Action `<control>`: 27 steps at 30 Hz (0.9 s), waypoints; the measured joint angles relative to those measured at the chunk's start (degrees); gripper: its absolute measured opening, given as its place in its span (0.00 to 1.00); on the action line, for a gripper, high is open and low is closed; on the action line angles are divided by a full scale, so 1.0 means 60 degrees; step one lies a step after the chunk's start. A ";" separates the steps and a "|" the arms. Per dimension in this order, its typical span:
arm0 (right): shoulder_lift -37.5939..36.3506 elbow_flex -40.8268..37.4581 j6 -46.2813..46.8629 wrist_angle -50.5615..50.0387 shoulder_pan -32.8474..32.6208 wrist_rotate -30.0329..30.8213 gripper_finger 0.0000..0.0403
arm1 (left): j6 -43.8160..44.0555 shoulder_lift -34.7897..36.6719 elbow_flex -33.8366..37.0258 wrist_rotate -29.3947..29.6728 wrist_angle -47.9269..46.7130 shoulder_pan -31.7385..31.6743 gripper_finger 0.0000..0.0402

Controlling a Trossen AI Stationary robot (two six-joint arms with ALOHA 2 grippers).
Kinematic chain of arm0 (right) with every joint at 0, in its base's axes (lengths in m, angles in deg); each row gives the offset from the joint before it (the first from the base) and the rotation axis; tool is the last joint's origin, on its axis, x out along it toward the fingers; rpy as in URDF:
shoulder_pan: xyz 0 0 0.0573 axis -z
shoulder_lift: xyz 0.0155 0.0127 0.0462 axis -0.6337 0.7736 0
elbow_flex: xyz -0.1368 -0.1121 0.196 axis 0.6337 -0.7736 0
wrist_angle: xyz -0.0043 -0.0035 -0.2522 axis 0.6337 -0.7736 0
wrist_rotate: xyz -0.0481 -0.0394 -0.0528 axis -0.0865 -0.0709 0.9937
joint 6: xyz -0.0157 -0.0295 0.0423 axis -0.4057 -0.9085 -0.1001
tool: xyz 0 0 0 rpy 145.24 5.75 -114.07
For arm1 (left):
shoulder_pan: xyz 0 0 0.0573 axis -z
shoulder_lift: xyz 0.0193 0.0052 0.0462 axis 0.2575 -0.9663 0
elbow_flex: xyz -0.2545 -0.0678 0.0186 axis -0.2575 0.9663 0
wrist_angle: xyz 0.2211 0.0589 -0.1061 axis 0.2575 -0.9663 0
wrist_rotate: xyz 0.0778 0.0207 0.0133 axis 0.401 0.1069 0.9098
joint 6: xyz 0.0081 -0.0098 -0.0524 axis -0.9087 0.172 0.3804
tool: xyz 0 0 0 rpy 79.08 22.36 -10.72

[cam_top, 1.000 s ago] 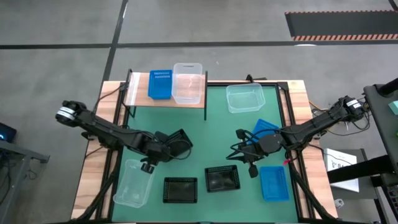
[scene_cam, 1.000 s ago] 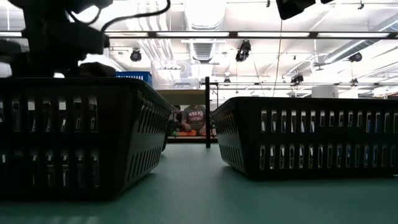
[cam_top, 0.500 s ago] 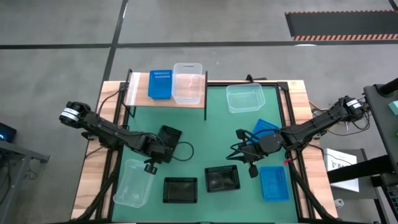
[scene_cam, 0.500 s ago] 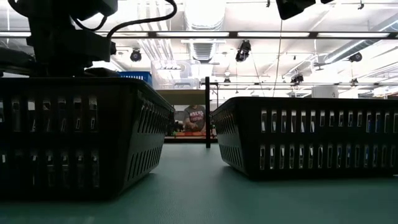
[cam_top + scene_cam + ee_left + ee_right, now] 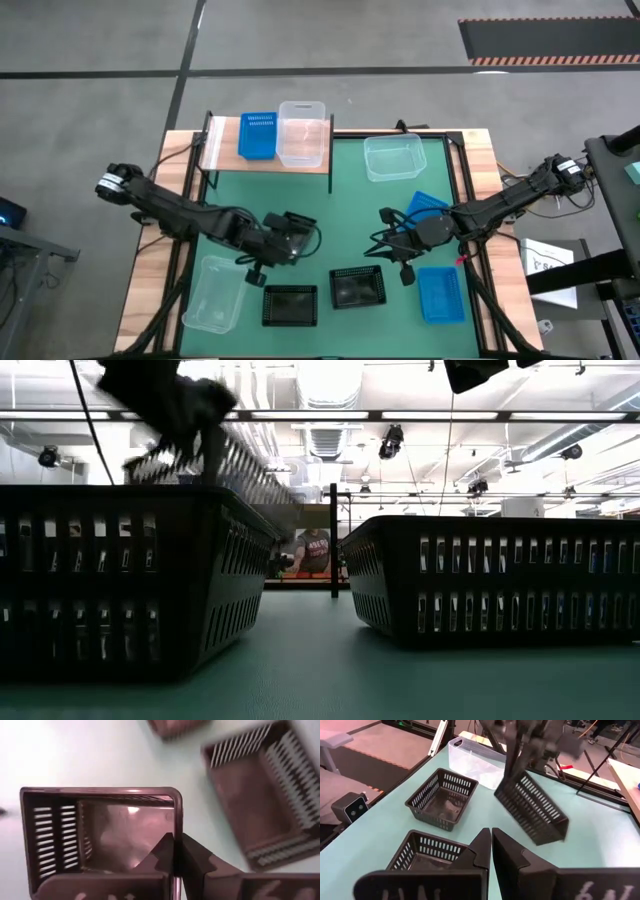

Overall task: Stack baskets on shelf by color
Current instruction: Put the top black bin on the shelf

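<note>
My left gripper [image 5: 275, 248] is shut on a black mesh basket [image 5: 293, 237] and holds it in the air over the green mat, left of centre. Two more black baskets [image 5: 290, 305] [image 5: 358, 287] stand on their bases near the table's front edge. On the wooden shelf [image 5: 220, 148] at the far left sit a blue basket [image 5: 257, 135] and a clear basket [image 5: 302, 133]. My right gripper [image 5: 388, 243] hangs shut and empty right of centre, above the mat. My left gripper pinches one wall of the black basket at its rim [image 5: 175, 822], one finger inside the basket and one outside. The basket is lifted clear of the mat and hangs tilted below the gripper [image 5: 532, 807].
A clear basket [image 5: 212, 293] lies at the front left and another [image 5: 394, 157] at the far right. One blue basket [image 5: 425, 205] leans tilted beside the right arm, and another [image 5: 440, 295] lies at the front right. A person shows in the room beyond the table.
My left gripper has taken hold of the black basket, which stood on the mat, and has gone a little toward the table's right edge and up. The basket is now lifted clear and tipped.
</note>
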 joint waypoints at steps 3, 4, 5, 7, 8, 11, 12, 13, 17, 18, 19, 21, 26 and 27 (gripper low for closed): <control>0.0000 0.0000 0.0000 -0.0024 0.0000 0.0000 0.02 | -0.0003 0.0004 -0.1050 -0.0001 -0.0375 0.0004 0.00; 0.0000 0.0000 0.0000 -0.0025 0.0000 0.0000 0.02 | -0.0003 0.0004 -0.1403 -0.0001 -0.0477 0.0004 0.00; 0.0000 0.0000 0.0000 -0.0025 0.0000 0.0000 0.02 | -0.0003 0.0007 -0.1735 0.0002 -0.0619 0.0004 0.00; 0.0000 0.0000 0.0000 -0.0029 0.0000 0.0000 0.02 | -0.0002 0.0011 -0.2380 0.0043 -0.0795 0.0006 0.00; 0.0000 0.0000 0.0000 -0.0029 0.0000 0.0000 0.02 | -0.0005 0.0011 -0.2693 0.0077 -0.0880 0.0010 0.00; 0.0000 0.0000 0.0000 -0.0035 0.0000 0.0000 0.02 | -0.0031 0.0011 -0.3618 0.0354 -0.1183 0.0011 0.00; 0.0000 0.0000 0.0000 -0.0039 0.0000 0.0000 0.02 | -0.0048 0.0011 -0.3923 0.0510 -0.1335 0.0011 0.00; 0.0000 0.0000 0.0000 -0.0051 0.0000 0.0000 0.02 | -0.0091 0.0011 -0.4234 0.0685 -0.1582 0.0011 0.00; 0.0000 0.0000 0.0000 -0.0058 0.0000 0.0000 0.02 | -0.0451 0.0011 -0.5437 0.1656 -0.2658 0.0011 0.00; 0.0000 0.0000 0.0000 -0.0058 0.0000 0.0000 0.02 | -0.0548 0.0011 -0.5715 0.1997 -0.2915 0.0011 0.00; 0.0000 0.0000 0.0000 -0.0058 0.0000 0.0000 0.02 | -0.0570 0.0011 -0.5979 0.2381 -0.3197 0.0007 0.00; 0.0000 0.0000 0.0000 -0.0058 0.0000 0.0000 0.02 | -0.0585 0.0011 -0.6465 0.3166 -0.3894 -0.0001 0.00; 0.0000 0.0000 0.0000 -0.0058 0.0000 0.0000 0.02 | -0.0350 0.0025 -0.7189 0.5494 -0.6341 -0.0344 0.00; -0.0004 0.0000 0.0000 -0.0058 0.0000 0.0000 0.02 | -0.0190 0.0025 -0.7297 0.5715 -0.6823 -0.0489 0.00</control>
